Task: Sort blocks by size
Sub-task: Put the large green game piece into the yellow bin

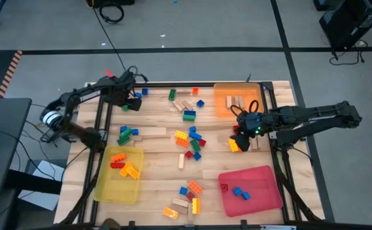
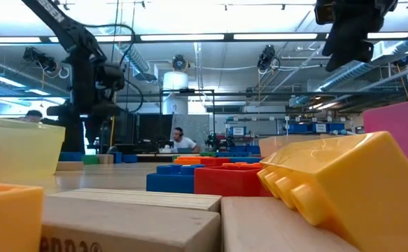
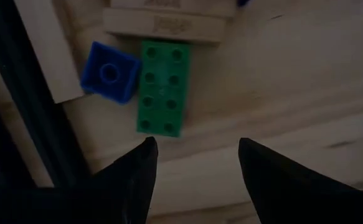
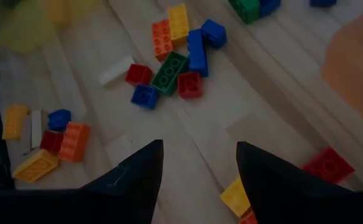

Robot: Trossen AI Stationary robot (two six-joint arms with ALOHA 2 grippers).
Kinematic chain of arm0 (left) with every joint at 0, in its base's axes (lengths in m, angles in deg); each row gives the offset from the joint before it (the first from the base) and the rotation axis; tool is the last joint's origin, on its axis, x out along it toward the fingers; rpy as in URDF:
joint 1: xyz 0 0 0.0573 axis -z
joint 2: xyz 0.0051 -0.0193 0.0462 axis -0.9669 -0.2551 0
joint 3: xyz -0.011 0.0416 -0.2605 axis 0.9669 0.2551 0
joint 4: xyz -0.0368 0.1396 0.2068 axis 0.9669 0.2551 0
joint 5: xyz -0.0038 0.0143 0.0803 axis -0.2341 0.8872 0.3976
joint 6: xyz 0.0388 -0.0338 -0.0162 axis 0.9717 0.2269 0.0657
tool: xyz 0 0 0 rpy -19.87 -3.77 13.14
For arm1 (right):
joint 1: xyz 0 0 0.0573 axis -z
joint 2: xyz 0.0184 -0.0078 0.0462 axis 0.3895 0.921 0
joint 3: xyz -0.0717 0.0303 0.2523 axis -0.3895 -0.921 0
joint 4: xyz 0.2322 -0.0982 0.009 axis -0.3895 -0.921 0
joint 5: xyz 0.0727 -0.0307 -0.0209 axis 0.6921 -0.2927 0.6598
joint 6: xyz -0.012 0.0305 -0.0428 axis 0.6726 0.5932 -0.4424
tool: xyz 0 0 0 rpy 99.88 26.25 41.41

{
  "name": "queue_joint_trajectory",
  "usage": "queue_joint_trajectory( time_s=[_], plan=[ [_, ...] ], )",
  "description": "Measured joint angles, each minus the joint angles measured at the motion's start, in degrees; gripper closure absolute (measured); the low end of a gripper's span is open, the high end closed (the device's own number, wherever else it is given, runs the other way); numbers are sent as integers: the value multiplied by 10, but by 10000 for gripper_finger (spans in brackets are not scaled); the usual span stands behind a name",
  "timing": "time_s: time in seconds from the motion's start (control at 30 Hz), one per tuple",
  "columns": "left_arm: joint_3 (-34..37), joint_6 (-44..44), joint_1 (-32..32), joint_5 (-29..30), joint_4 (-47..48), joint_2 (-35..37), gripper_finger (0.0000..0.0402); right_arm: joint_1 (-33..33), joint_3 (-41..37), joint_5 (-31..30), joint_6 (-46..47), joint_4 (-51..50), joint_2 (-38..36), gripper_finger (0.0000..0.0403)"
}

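Blocks lie scattered over the wooden table (image 1: 160,160): a middle cluster (image 1: 191,142), a far group (image 1: 186,105) and a near group (image 1: 187,199). My left gripper (image 1: 132,101) (image 3: 197,146) is open at the far left, pointing down. Below it a green brick (image 3: 162,86) lies flat with a small blue brick (image 3: 109,78) and wooden pieces (image 3: 162,25) against it. My right gripper (image 1: 238,126) (image 4: 200,146) hangs open over the table's right part, slanting down, above a yellow brick (image 4: 234,196) and a red brick (image 4: 327,165). Nothing is between either gripper's fingers.
A yellow tray (image 1: 103,185) at the near left holds orange, red and yellow bricks. An orange tray (image 1: 223,97) at the far right holds wooden pieces. A red tray (image 1: 262,198) at the near right holds blue bricks. Black frame rails (image 1: 103,128) run along the table's sides.
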Motion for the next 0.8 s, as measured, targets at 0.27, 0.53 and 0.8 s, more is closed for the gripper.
queue_joint_trajectory(
  time_s=[0.27, 0.53, 0.8],
  plan=[
    [-7, -12, -27, 23, -7, -57, 170, 0, 0, 0, 15, 9, 0, 187],
    [-40, -39, -36, 23, -2, -102, 170, 0, 0, 0, 24, 9, 0, 189],
    [-84, -59, -36, 26, 54, -164, 170, 0, 0, 0, 30, 9, 0, 190]
  ],
)
